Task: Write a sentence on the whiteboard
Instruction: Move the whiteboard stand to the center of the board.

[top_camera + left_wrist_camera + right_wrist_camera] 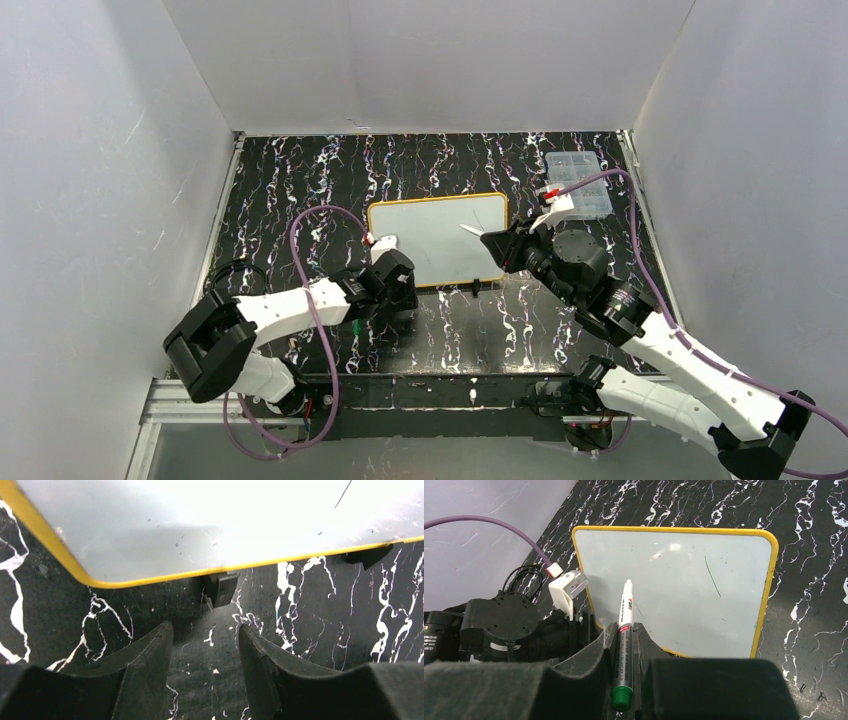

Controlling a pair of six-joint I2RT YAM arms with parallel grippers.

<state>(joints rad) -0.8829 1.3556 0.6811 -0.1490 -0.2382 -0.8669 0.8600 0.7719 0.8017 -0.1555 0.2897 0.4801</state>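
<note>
On the left, I am holding my left claw [205, 647] open over the black marbled table [300, 180], just short of the near edge of the board [440, 240]. Nothing is sitting between its fingers, and they are pointing at one of the board's black clip feet [222, 587].

The yellow-framed board is lying flat in the middle of the table between my two arms.

On the right, my right claw [624, 630] is squeezing a pen [625, 625] by its barrel, with the pale tip reaching out over the board's white face. The tip is not touching. A clear box [578, 185] is sitting beyond that arm.

The board is showing only one thin green line [712, 577] and a few specks, no words. I am judging the sentence barely begun, with nearly all the writing left.
</note>
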